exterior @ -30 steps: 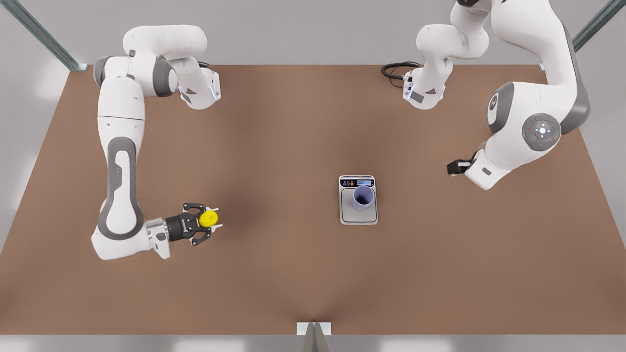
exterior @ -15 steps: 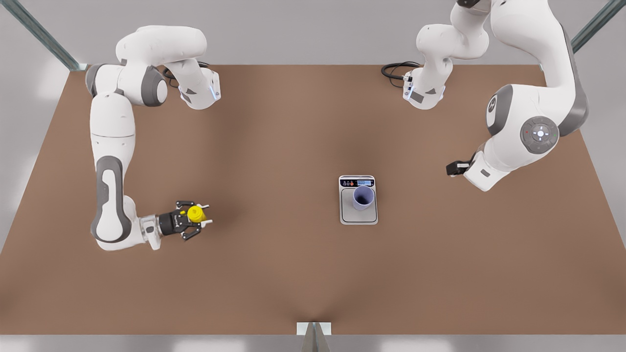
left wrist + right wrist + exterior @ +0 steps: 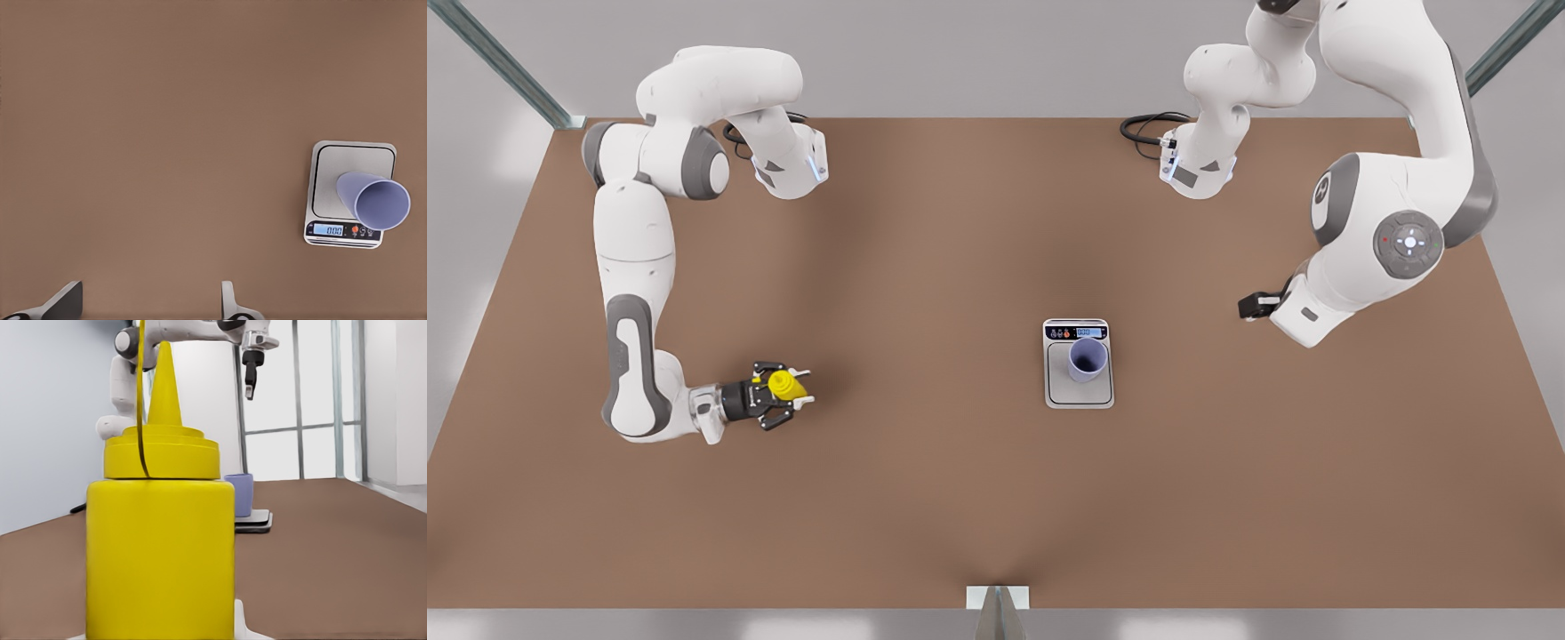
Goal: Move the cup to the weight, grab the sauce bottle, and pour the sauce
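The bottle (image 3: 784,385) stood upright between my right claw's (image 3: 790,396) fingers well in from the table's (image 3: 925,498) edge, in the left part of the front view; the wrist view showed its yellow body (image 3: 160,557) close up. The fingers sat at either side of it, but I could not tell whether they gripped. The cup (image 3: 1088,358) stood upright on the scale (image 3: 1079,391), well apart from the bottle. My left claw (image 3: 1256,305) waited high at the front view's right, fingers (image 3: 63,301) spread open, empty.
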Available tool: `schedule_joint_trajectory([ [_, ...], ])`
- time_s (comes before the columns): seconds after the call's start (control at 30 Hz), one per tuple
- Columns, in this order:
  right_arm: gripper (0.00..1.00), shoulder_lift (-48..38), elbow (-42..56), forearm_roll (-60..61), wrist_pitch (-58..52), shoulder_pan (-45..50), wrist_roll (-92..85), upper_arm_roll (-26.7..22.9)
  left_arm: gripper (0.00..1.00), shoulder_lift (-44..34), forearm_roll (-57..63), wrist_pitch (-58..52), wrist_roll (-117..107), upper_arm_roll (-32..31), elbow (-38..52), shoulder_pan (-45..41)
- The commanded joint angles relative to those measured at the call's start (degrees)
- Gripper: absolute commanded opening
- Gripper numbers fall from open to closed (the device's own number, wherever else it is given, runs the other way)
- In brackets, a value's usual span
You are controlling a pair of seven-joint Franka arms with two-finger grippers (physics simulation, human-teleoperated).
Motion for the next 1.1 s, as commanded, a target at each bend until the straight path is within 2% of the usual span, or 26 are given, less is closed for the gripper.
schedule_joint_trajectory([
  [0.0, 0.54, 0.04, 0.0, 0.03, 0.0, 0.0, 0.0, 0.01, 1.0, -0.04, 0.01, 0.0, -0.09, 0.0, -0.05, 0.0],
  [0.83, 0.56, 4.08, 0.88, 0.47, 0.44, -0.79, -3.16, -0.26, 1.0, 0.31, 0.01, -0.09, -0.09, 0.0, -0.06, 0.0],
  [0.97, 0.6, 4.35, 0.96, 0.38, 0.52, -0.79, -3.07, -0.43, 1.0, 0.4, 0.01, -0.26, -0.09, 0.0, -0.06, 0.0],
  [1.07, 0.71, 4.52, 0.96, 0.29, 0.52, -0.79, -2.46, -0.43, 1.0, 0.31, 0.01, -0.26, -0.09, 0.0, -0.06, 0.0],
])
